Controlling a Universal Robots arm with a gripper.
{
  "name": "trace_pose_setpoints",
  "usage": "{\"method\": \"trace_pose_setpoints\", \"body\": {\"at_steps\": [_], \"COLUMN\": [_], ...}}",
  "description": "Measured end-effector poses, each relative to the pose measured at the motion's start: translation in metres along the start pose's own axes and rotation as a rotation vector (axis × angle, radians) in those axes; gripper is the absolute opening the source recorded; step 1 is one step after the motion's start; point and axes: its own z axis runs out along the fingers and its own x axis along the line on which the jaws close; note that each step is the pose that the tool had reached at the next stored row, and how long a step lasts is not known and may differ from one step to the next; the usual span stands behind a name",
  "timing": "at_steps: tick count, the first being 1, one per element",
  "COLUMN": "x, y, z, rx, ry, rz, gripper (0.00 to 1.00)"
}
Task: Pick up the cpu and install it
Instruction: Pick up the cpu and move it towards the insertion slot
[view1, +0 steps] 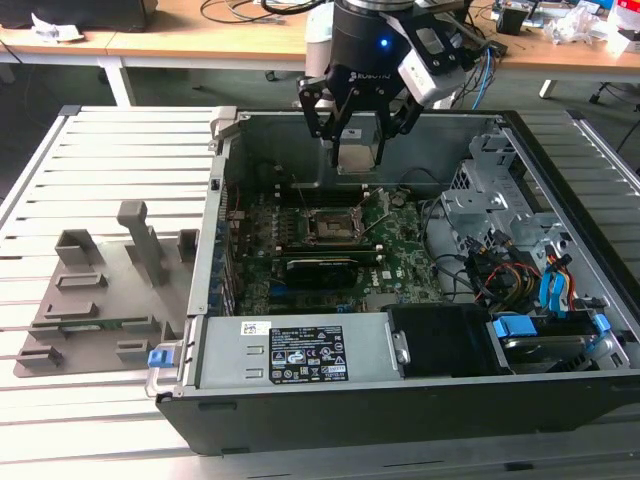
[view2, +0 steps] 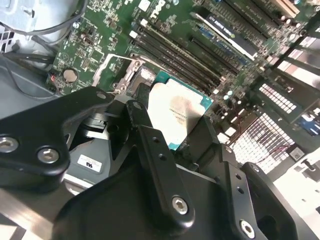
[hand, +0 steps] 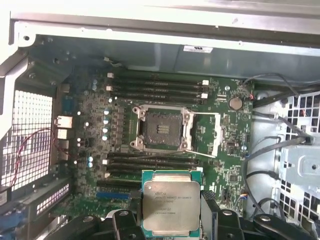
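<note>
The cpu (hand: 171, 206) is a flat square chip with a silver-grey top and a thin green edge. My gripper (hand: 172, 222) is shut on it, one black finger on each side. It hangs in the air over the motherboard (view1: 400, 250) inside the open computer case (view1: 300, 350). The black socket (hand: 162, 129) lies uncovered, its metal frame (hand: 207, 134) swung aside. In the exterior view the gripper (view1: 358, 150) holds the cpu (view1: 358, 140) in front of the case's far wall, below its top edge. The second wrist view has the cpu (view2: 175, 110) between the fingers (view2: 142, 130).
Memory slots (hand: 155, 90) flank the socket. A drive cage (view1: 495, 200) and loose cables (view1: 520, 275) fill the case at the exterior view's right. A grey fixture (view1: 110, 290) sits on the slatted table (view1: 100, 150) at the left. A desk (view1: 200, 35) stands behind.
</note>
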Motion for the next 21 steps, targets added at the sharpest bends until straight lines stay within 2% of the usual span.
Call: {"method": "trace_pose_setpoints", "body": {"at_steps": [2,8,17,19,21], "x": [-0.0008,-0.0017,-0.0048,-0.0052,-0.0057], "y": [0.0034,0.0055,0.0086,0.0124,0.0207], "z": [0.002,0.0068,0.0214,0.0251,0.0293], "rx": [-0.0001,-0.0001,-0.0005,-0.0014,-0.0014], "ry": [0.0,0.0001,-0.0002,-0.0001,-0.0001], "rz": [0.0,0.0,0.0,-0.001,-0.002], "gripper": [0.55,0.55,0.55,0.55,0.55]}}
